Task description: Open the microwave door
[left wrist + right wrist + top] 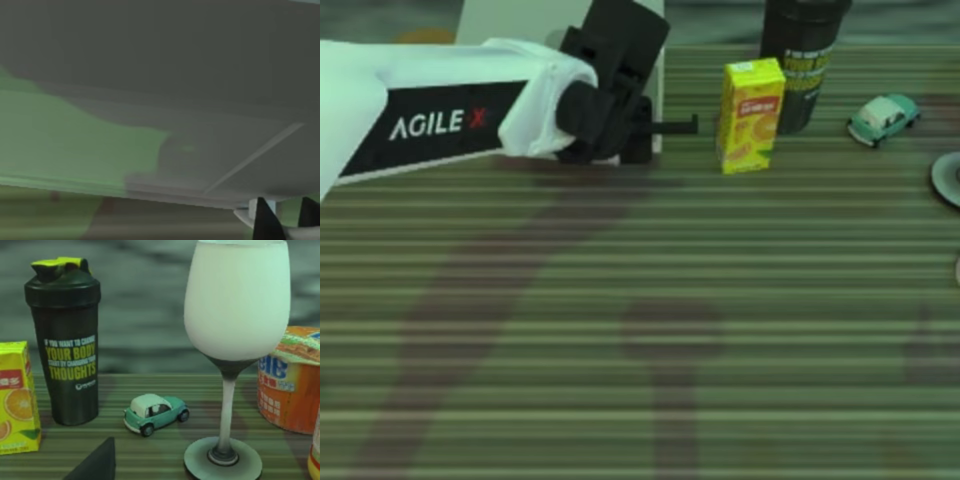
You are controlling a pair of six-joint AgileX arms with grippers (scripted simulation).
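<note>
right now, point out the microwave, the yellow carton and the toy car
microwave (510, 22), top view, pale top beside the left arm
yellow carton (752, 115), top view, front face
toy car (155, 412), right wrist view, side window

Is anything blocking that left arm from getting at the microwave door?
Nothing visible does. The left gripper is already up against the microwave at the table's far edge. The yellow carton stands off to its right, apart from both.

"AGILE X" on left arm (440, 120)

microwave (510, 20) mostly hidden behind left arm (440, 115)
</note>
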